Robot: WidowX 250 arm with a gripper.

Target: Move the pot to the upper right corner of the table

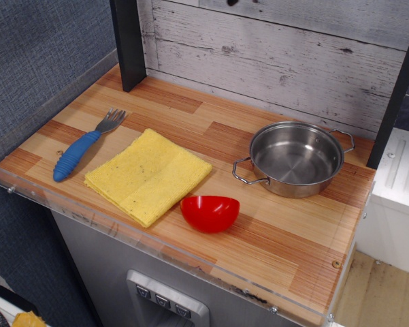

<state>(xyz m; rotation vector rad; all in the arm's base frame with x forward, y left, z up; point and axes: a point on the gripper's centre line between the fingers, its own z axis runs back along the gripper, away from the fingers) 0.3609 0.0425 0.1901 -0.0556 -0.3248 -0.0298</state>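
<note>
The pot (297,159) sits upright and empty near the far right corner of the table (286,238), close to the back wall and just short of the right edge. One wire loop handle points toward the table's middle, the other toward the far right corner. Nothing touches it.

The red bowl (210,212) stands apart from the pot, nearer the front edge, roughly mid-table. Just to its left lies the folded yellow cloth (148,176), its corner close to the bowl. Farther left, near the left edge, a fork with a blue ribbed handle (82,150) lies with its tines pointing toward the back. A dark post (128,41) rises from the far left corner.

The claw is out of view, so its state does not show.
</note>
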